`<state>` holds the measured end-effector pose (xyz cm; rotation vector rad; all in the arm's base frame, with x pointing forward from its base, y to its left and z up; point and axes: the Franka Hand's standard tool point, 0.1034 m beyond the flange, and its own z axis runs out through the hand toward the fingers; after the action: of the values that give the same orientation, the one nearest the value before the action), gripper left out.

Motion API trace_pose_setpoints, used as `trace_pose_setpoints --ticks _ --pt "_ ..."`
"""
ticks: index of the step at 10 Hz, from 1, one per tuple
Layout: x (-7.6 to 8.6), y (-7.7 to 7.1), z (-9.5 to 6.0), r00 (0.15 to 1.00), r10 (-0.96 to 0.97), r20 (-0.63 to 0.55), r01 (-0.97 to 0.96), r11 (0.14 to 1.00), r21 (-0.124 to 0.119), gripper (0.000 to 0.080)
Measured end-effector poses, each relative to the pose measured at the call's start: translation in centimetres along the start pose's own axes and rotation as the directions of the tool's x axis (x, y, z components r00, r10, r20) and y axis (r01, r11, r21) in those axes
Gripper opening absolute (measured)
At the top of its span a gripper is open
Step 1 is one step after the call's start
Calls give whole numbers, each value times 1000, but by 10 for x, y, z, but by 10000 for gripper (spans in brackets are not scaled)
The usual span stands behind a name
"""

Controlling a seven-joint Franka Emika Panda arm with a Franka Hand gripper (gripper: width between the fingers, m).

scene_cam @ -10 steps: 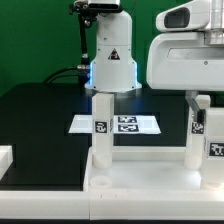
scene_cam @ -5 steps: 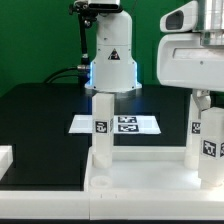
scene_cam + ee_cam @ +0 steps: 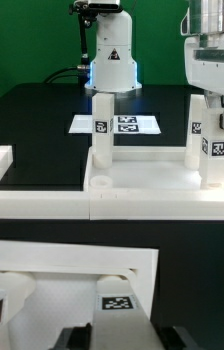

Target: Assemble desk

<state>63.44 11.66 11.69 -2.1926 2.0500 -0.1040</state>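
desk top [image 3: 140, 170] lies white and rimmed across the bottom of the exterior frame, a left leg [image 3: 100, 125] upright at its far corner. gripper [image 3: 124, 338] jaws stand narrow, closed on another tagged leg [image 3: 122, 319] (seated in a corner socket), with dark fingers [image 3: 77, 338] flush against both its sides.

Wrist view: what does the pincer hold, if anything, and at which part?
The pincer grips a white desk leg by its free end, beyond the tag, one finger on each side.
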Motion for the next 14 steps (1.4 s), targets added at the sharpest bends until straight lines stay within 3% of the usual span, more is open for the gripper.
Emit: trace_pose_setpoints --ticks 1,2,3,4,5,7,8,9,10,11,12,13,14 --pt "0 0 0 1000 -6 0 6 1000 0 286" --pt "3 -1 0 970 -241 -11 241 970 -4 371" --pt "12 -3 1 897 -443 -13 443 897 0 519" --pt "19 -3 1 835 -551 -9 551 835 0 607" --pt "18 -3 2 816 -578 -10 578 816 -3 641" --pt "19 -3 2 739 -673 -10 673 739 -5 647" --pt "17 -5 -1 631 -775 -21 775 632 -22 647" --pt "9 -10 -6 465 -885 -39 884 466 -44 648" --pt "7 -12 -10 381 -924 -40 923 382 -42 648" --pt "9 -11 -8 386 -922 -39 921 388 -44 648" --pt "9 -11 -7 422 -906 -39 905 423 -44 535" --pt "9 -11 -7 436 -899 -40 898 437 -43 535" --pt "9 -11 -7 477 -878 -41 877 479 -41 351"
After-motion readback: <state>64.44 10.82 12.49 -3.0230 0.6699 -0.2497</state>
